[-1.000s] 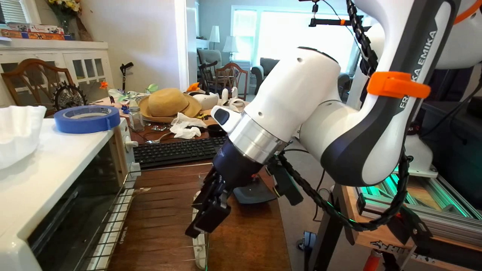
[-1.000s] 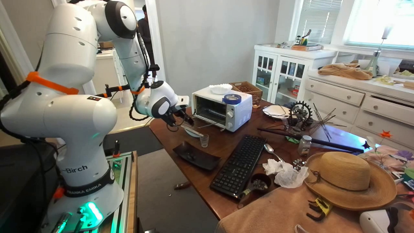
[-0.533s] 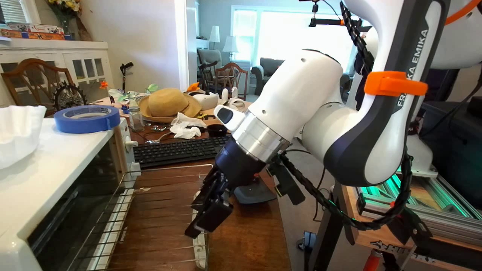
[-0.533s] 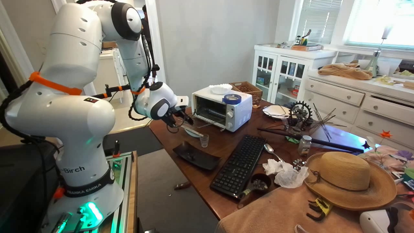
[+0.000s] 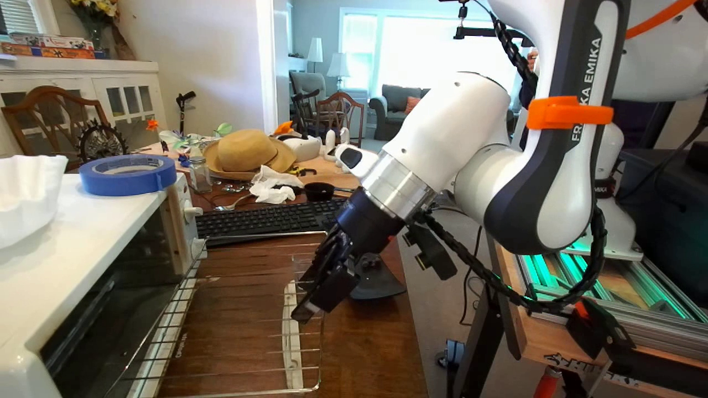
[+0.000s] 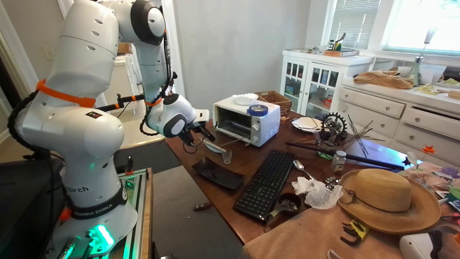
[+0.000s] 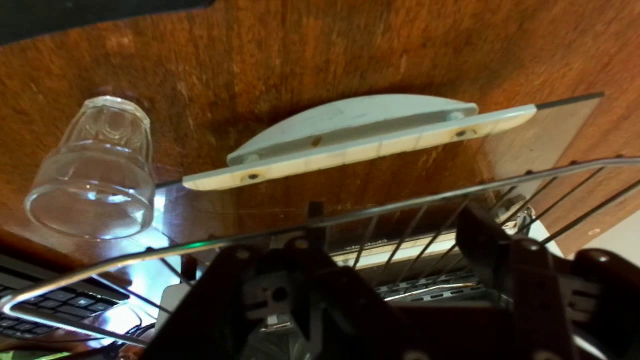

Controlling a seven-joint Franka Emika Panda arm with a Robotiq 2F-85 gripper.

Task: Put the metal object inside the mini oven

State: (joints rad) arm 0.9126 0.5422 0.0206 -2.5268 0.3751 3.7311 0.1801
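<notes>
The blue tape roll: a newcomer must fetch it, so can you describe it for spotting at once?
On the brown table, find the white mini oven. The blue tape roll lies flat on top, towards the knobs: a blue ring, unlike the white fluted dish beside it.

On the wooden bench [image 6: 248, 157] lies a black keyboard [image 6: 266, 183], with a spoon [image 6: 304, 170] just beside it, a crumpled white sheet [image 6: 320, 194] and a small dark pan [image 6: 285, 205] of loose bits close by, and a small clear glass [image 7: 95, 170] that also shows in the wrist view. In an exterior view a lidded jar [image 6: 338, 163] stands just beside a long dark rod [image 6: 373, 161], a toothed wheel [image 6: 333, 127] stands upright near a white plate [image 6: 305, 123], and a yellow clamp [image 6: 357, 230] lies on a tan cloth [image 6: 294, 237] by a straw hat [image 6: 382, 190]. Both exterior views show a roll of blue tape [image 5: 127, 184] lying flat near a white fluted dish [image 5: 27, 199].
</notes>
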